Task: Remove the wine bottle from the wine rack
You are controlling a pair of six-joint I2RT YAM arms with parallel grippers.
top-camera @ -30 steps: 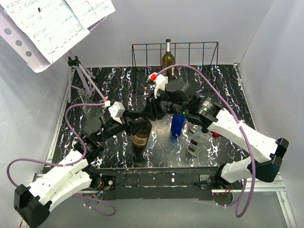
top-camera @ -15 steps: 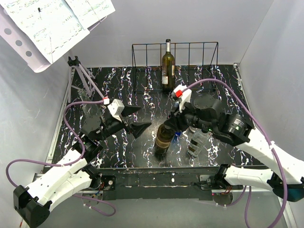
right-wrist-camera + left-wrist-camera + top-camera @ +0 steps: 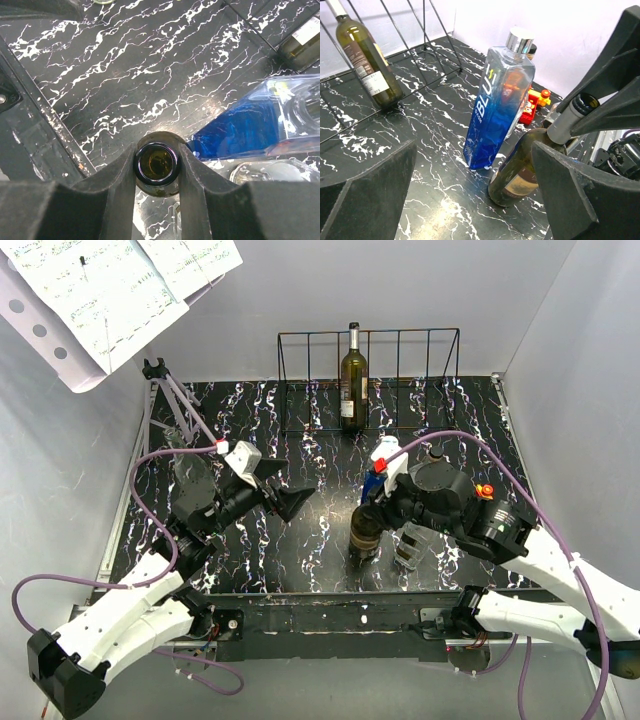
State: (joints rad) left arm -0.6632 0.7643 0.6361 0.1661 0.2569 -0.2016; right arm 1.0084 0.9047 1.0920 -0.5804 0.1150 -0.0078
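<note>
A dark brown wine bottle (image 3: 364, 536) leans between the arms, its base at the black marbled tabletop. My right gripper (image 3: 376, 502) is shut on its neck; in the right wrist view the open bottle mouth (image 3: 156, 164) sits tight between both fingers. To the left, my left gripper (image 3: 287, 498) stands wide open and holds nothing, and the same bottle (image 3: 521, 170) shows beyond its right finger. The black wire wine rack (image 3: 420, 331) stands at the back wall. One green wine bottle (image 3: 353, 380) is upright inside it.
A blue square bottle (image 3: 499, 102) stands right behind the held bottle, and a clear glass bottle (image 3: 410, 545) stands to its right. A small red object (image 3: 534, 101) sits further back. A music stand (image 3: 172, 405) with sheet music (image 3: 100, 290) fills the left rear corner.
My left gripper opened and let go of the brown bottle. My right gripper took the neck and carried the bottle right.
</note>
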